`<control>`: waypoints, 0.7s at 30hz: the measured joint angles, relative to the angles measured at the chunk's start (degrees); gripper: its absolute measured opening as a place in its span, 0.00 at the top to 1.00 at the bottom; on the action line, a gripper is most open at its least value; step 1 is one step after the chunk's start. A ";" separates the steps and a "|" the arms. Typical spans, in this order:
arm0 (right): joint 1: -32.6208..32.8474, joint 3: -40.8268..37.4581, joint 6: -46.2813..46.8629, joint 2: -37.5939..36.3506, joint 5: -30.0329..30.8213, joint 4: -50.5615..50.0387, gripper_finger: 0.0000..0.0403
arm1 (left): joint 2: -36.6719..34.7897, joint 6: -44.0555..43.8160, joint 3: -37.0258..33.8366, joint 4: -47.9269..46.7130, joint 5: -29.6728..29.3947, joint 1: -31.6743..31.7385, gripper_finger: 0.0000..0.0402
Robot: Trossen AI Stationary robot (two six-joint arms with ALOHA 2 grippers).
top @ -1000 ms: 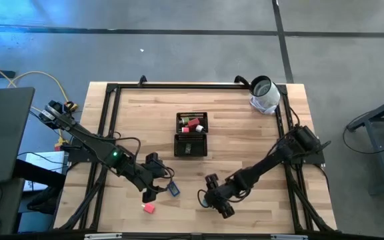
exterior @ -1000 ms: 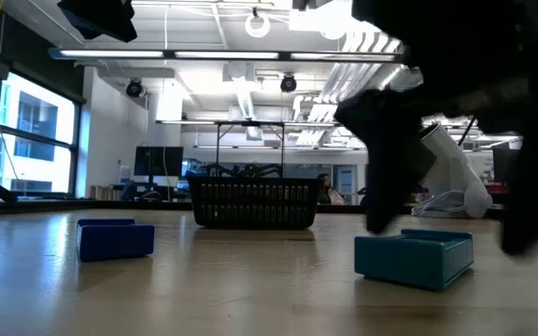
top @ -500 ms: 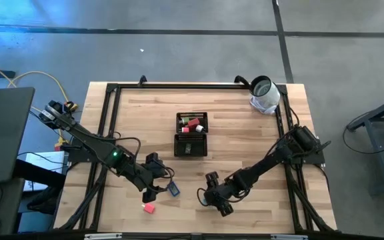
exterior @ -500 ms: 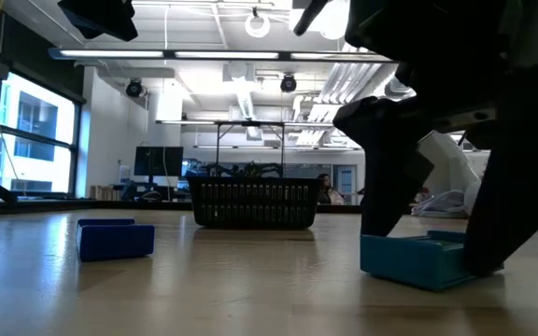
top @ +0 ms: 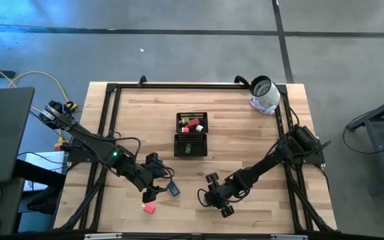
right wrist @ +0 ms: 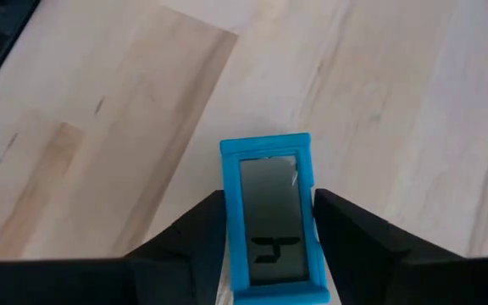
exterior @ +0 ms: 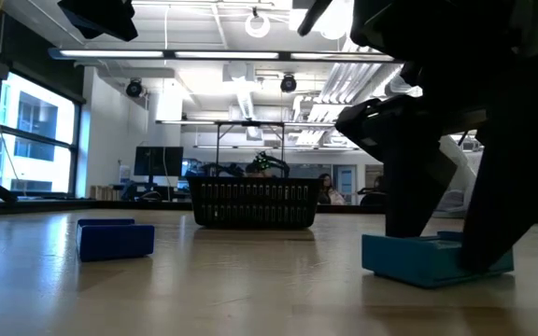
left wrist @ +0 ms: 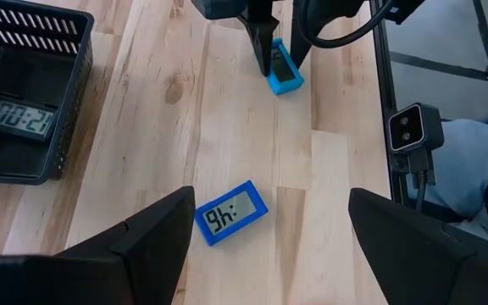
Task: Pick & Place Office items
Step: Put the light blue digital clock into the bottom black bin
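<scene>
A teal-blue digital clock lies flat on the table, display up. My right gripper is down over it near the table's near edge, shut on it. A second blue clock lies flat, display up, below my open left gripper, which hovers just left of it. A small red block sits nearer the near edge. In the black mesh tray, red and red-and-white pieces fill the far compartment and a black clock the near one. My right gripper pinches the teal-blue clock by its two long sides, one finger on each. The fingers come from above, slanting down, and lie along the clock's length. The clock rests flat on the table.
A white-and-grey roll lies at the far right corner. Black frame rails run along the table's left, right and far edges. Bare wood lies between the tray and both grippers. The room beyond shows in the low view.
My right gripper has come down over the teal-blue clock, and the gap between its fingers has narrowed until they stand against the clock's sides. The clock stays on the table. My left arm has kept still.
</scene>
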 joint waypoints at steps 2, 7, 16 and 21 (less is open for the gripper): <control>0.00 0.00 0.02 0.00 -0.42 0.00 0.58 | 0.00 0.02 0.00 0.00 0.00 0.00 0.24; 0.00 0.00 0.04 0.00 -0.50 0.04 0.61 | 0.00 0.02 0.00 0.00 0.00 0.00 0.24; -0.55 0.04 0.02 0.00 -0.52 0.55 0.71 | 0.00 0.02 0.02 0.00 0.00 0.00 0.24; -0.55 0.04 0.24 0.00 0.88 0.94 0.71 | 0.00 0.02 0.02 0.00 0.00 0.00 0.24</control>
